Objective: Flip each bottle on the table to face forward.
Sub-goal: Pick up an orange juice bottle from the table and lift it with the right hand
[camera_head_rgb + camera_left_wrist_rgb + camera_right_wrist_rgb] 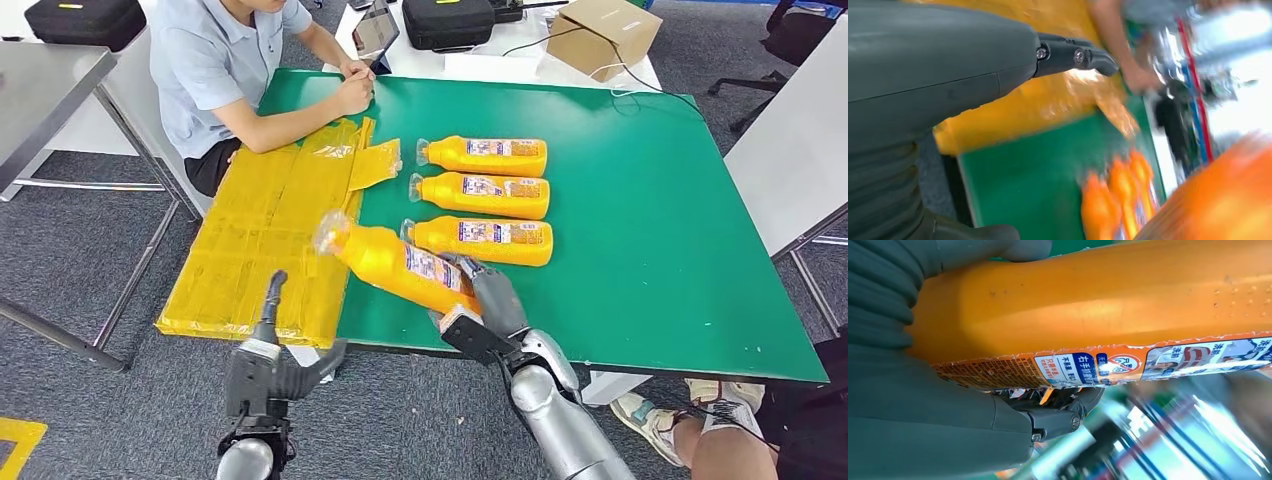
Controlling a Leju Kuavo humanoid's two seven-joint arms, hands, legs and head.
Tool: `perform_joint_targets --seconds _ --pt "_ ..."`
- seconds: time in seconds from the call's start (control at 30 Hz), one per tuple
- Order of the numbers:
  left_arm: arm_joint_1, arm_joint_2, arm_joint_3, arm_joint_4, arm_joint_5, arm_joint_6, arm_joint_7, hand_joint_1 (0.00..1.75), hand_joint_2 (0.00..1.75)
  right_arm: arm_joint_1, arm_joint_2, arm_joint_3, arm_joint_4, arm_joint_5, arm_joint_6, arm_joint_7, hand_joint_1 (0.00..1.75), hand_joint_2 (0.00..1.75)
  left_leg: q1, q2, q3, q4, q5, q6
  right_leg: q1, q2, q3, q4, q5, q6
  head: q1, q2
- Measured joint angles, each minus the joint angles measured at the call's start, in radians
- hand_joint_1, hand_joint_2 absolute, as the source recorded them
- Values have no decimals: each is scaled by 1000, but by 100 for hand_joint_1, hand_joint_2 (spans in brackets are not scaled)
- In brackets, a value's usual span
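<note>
Green table; right hand grips bottle.

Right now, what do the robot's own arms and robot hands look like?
Both arms are silver, rounded metal segments. The right robot hand has dark grey fingers, with a black block bearing a small white and red mark at its wrist. The left robot hand is dark grey to black with slim fingers. The wrist views show grey ribbed covers and screws at the finger joints.

You see two silver arms with rounded, glossy shells and black joint housings. The left hand is dark grey with slim black fingers; the right hand matches. Up close, note the ribbed grey cover and small silver screws.
</note>
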Motion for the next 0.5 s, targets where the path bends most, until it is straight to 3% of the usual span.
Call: perform_joint_targets --seconds 0.23,0.5 --pt "3 -10 -63 11 53 -73 5 0 175 23 67 0 -143 -91 -38 -47 175 175 -1 -1 0 0 0 0 -1 0 0 0 0 0 0 0" --pt "3 -4 -90 4 183 -235 -9 0 175 39 109 39 -150 -46 -102 -93 175 175 0 0 -1 0 0 0 0 0 0 0 0 0 0 0"
